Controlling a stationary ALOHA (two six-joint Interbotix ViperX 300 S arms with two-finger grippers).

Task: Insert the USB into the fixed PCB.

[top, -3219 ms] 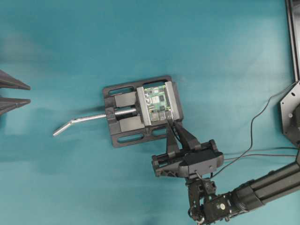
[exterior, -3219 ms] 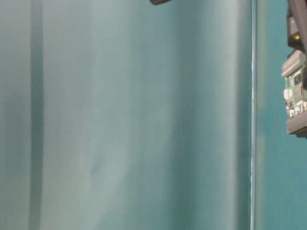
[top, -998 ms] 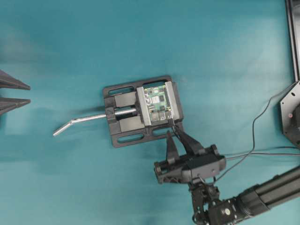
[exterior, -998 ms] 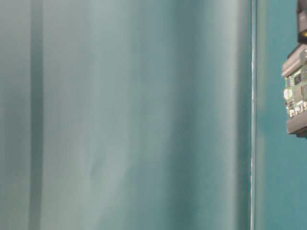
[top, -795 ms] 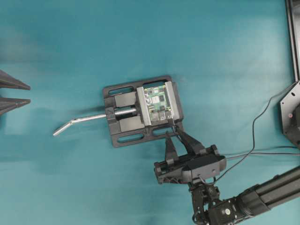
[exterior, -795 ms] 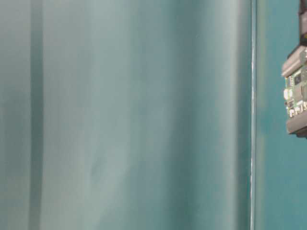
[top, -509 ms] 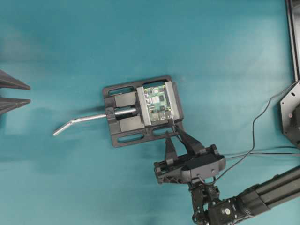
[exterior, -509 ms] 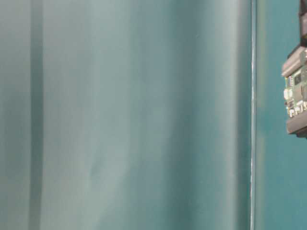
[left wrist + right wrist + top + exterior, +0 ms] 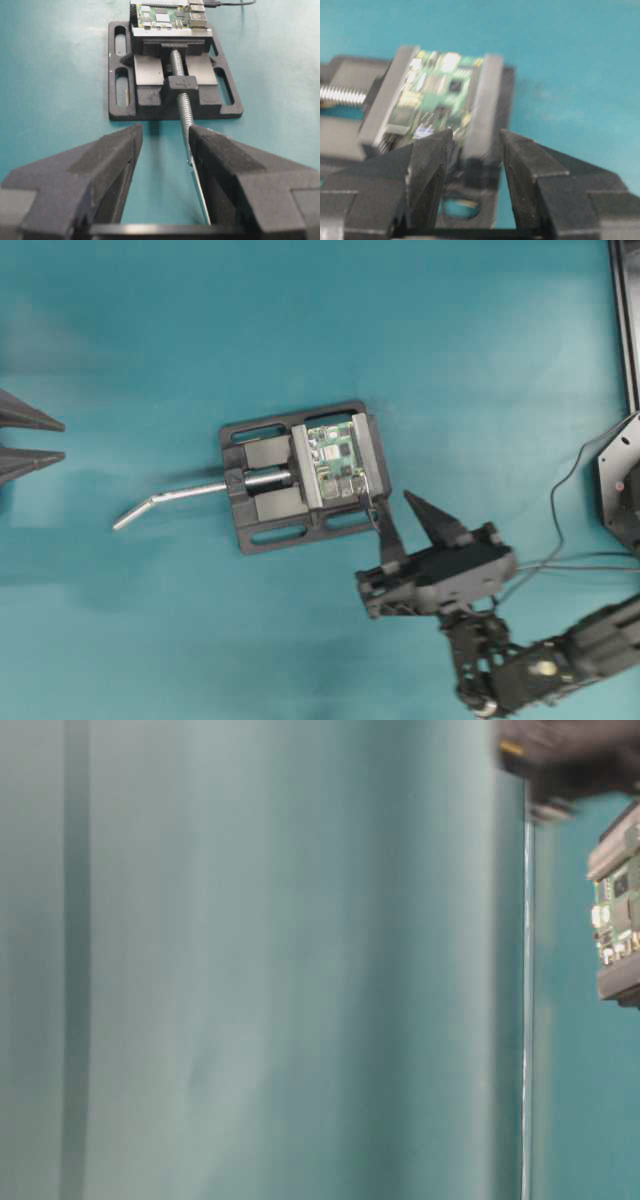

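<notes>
Your right gripper [image 9: 412, 514] stands spread and empty beside the fixed PCB [image 9: 336, 460] mid-worktop; the USB [image 9: 214, 3] looks seated at its edge; left gripper [image 9: 165, 150] open; next, confirm seating.

The fixed PCB [image 9: 337, 461] sits in the vise [image 9: 262, 481], handle [image 9: 170, 500] projecting left.

Robot lab bench set up for electronics work

A plain teal worktop [image 9: 300, 320] carries only a black vise [image 9: 262, 480] with a bent silver handle [image 9: 165, 502], clamping a small green circuit board [image 9: 335, 460]. Two black robot arms with wedge-shaped fingers [image 9: 30, 418] reach in from opposite sides, thin black cables [image 9: 545, 505] trail across the surface, and a black metal frame [image 9: 625, 320] edges the bench, all of it staged test equipment.
</notes>
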